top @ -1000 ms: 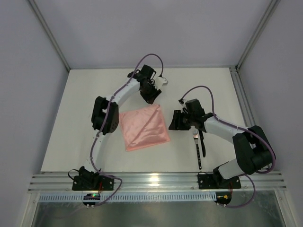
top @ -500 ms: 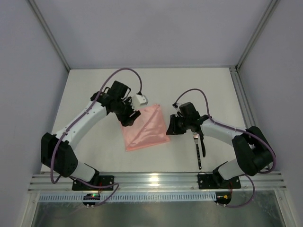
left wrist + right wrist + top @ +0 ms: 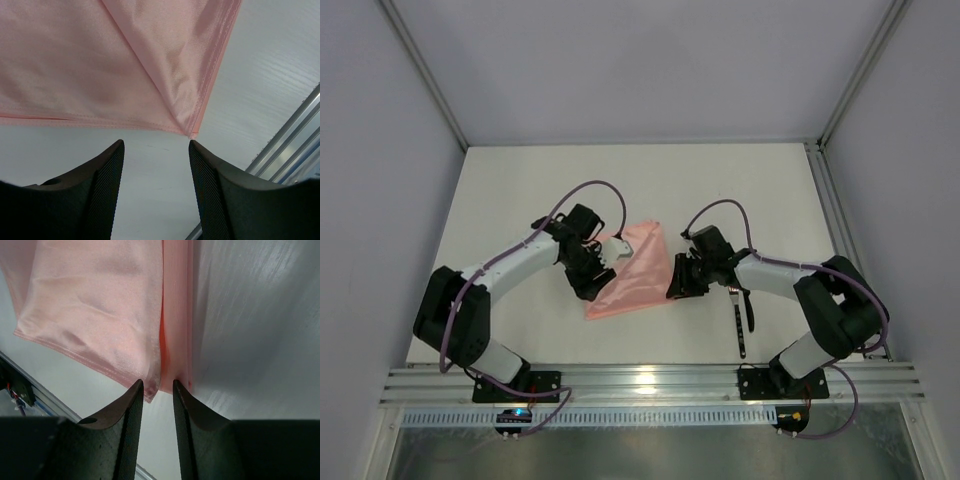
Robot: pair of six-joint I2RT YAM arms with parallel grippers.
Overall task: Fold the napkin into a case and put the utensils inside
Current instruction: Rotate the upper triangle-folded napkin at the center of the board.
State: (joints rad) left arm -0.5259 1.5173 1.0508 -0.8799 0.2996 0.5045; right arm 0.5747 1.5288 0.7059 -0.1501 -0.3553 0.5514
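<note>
Lying flat on the pale table (image 3: 520, 200), the napkin (image 3: 638, 270) sat between the two arms, a salmon-pink cloth with a soft sheen and one long diagonal crease running across it. The left gripper (image 3: 156, 143) was low at the cloth's left side, and its wrist view showed it released: the two black ribbed fingers (image 3: 107, 170) stood well apart with only bare table between them, and a stitched corner of the napkin lay just beyond the right-hand fingertip, not touching either one. Metal rails (image 3: 295, 135) ran along the table edge at the right of that view. The right gripper (image 3: 158, 384) was at the napkin's opposite side, its pincer only narrowly parted rather than clenched, with a strip of table visible down the gap. The end of a folded, hemmed edge of the cloth lay right at the mouth of that gap, level with the fingertips, but the view did not show whether either tip touched the fabric. The utensils (image 3: 739, 330) lay on the table to the right of that gripper, close beside the right arm and apart from the napkin: the fork (image 3: 732, 288) had its pale tines pointing toward the far side, and a darker utensil (image 3: 749, 312) lay just beside it, roughly parallel.
</note>
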